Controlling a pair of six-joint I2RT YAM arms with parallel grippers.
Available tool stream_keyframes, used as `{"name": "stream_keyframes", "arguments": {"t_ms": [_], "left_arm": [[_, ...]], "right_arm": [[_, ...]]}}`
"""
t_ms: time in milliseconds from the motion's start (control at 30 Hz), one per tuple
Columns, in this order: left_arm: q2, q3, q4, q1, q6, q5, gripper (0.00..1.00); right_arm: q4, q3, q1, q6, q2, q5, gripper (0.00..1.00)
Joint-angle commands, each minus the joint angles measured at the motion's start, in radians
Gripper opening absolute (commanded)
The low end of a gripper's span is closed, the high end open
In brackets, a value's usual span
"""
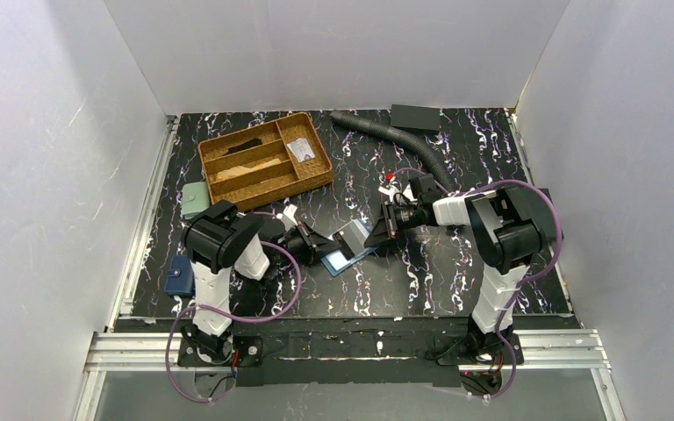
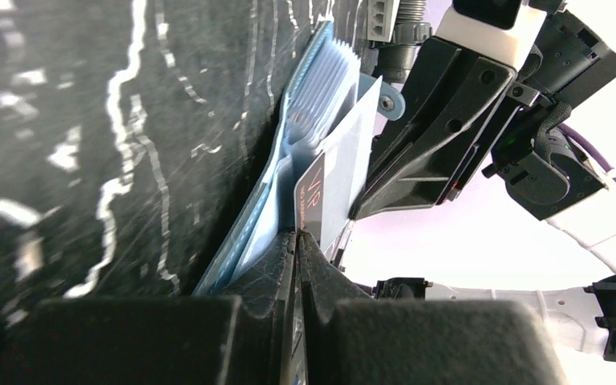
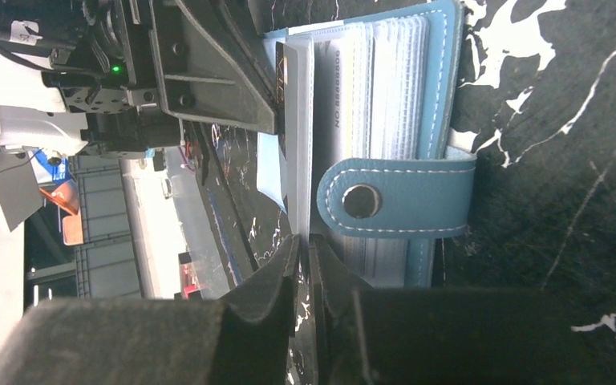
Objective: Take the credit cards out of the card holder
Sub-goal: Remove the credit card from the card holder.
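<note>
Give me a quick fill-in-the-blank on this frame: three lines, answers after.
1. The teal-blue leather bifold card holder lies ___ on the black marbled table.
2. The left gripper is shut on a black credit card with lettering coloured ___.
3. The small dark navy wallet lies near the table's ___ edge.
Answers: open; orange; left.

The card holder [image 3: 401, 200] is smooth teal leather-like material with pale stitching and a dull metal snap [image 3: 361, 200] on its tab. Its sleeves [image 3: 393, 80] are clear, ribbed plastic. The credit card [image 2: 309, 196] is smooth printed plastic. The desk [image 1: 404, 281] is black, white-veined and faintly shiny. The tray [image 1: 281, 191] near the far-left corner looks brown and woven. The hose [image 1: 395, 136] is ribbed and matt.
</note>
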Motion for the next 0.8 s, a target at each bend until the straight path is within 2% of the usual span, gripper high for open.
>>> {"name": "stream_keyframes", "arguments": {"t_ms": [0,167,467,533,633,767], "left_arm": [[-0.004,-0.037,0.011,0.041,0.058,0.053,0.0],[-0.004,-0.055,-0.006,0.057,0.071,0.08,0.0],[-0.089,-0.138,-0.036,0.076,0.122,0.108,0.0],[-0.113,-0.157,-0.032,0.076,0.129,0.11,0.0],[-0.154,-0.183,-0.025,0.076,0.139,0.112,0.0],[-0.208,-0.204,-0.025,0.076,0.153,0.114,0.0]], "right_arm": [[-0.045,0.027,-0.018,-0.056,0.002,0.032,0.16],[-0.045,0.03,-0.021,-0.068,0.004,0.037,0.06],[-0.129,0.05,-0.028,-0.138,-0.012,0.052,0.06],[-0.138,0.053,-0.029,-0.154,-0.019,0.038,0.09],[-0.186,0.075,-0.029,-0.208,-0.033,0.019,0.22],[-0.27,0.108,-0.029,-0.311,-0.078,0.004,0.32]]}}
